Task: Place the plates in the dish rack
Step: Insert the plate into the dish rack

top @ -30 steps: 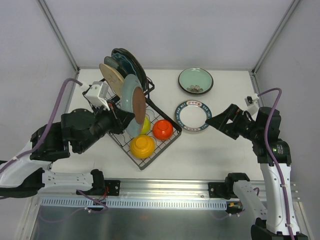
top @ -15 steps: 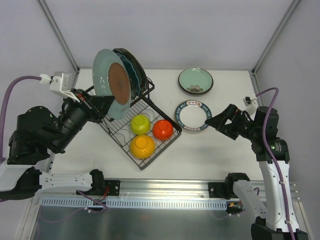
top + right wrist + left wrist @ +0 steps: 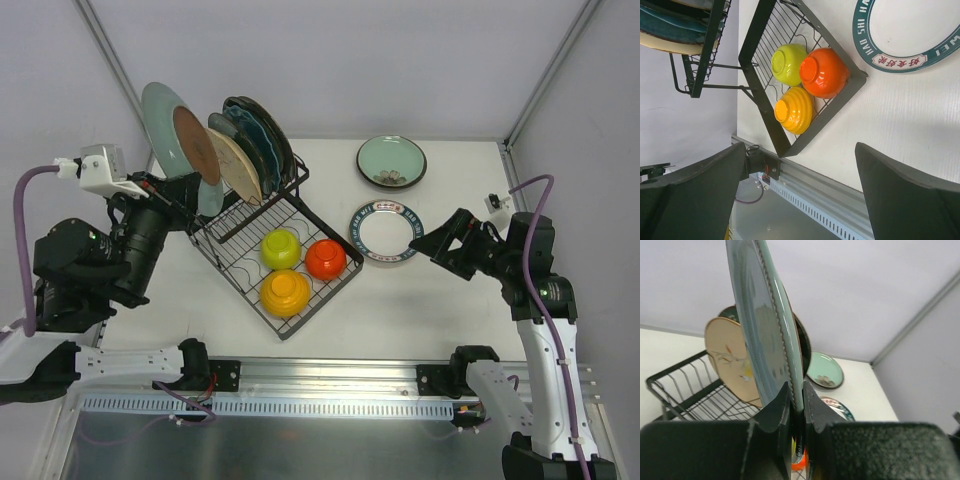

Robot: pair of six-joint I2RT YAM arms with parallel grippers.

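My left gripper (image 3: 200, 203) is shut on the lower rim of a pale grey-blue plate (image 3: 172, 138) with a tan underside, held upright just left of the dish rack's (image 3: 300, 305) raised slotted section. In the left wrist view the plate (image 3: 767, 335) stands edge-on between my fingers (image 3: 796, 402). Several plates (image 3: 248, 148) stand in the slots. A mint green plate (image 3: 391, 160) and a white plate with a dark patterned rim (image 3: 386, 231) lie on the table. My right gripper (image 3: 440, 246) is open and empty beside the patterned plate (image 3: 910, 35).
Yellow-green (image 3: 281, 247), orange (image 3: 326, 259) and yellow (image 3: 286, 292) bowls sit upside down in the rack's lower basket. Enclosure walls and frame posts (image 3: 115, 65) stand close at the left, back and right. A metal rail (image 3: 330, 385) runs along the near table edge.
My left arm has carried the plate from above the basket up and to the left, to beside the slotted section. The right arm has barely moved.
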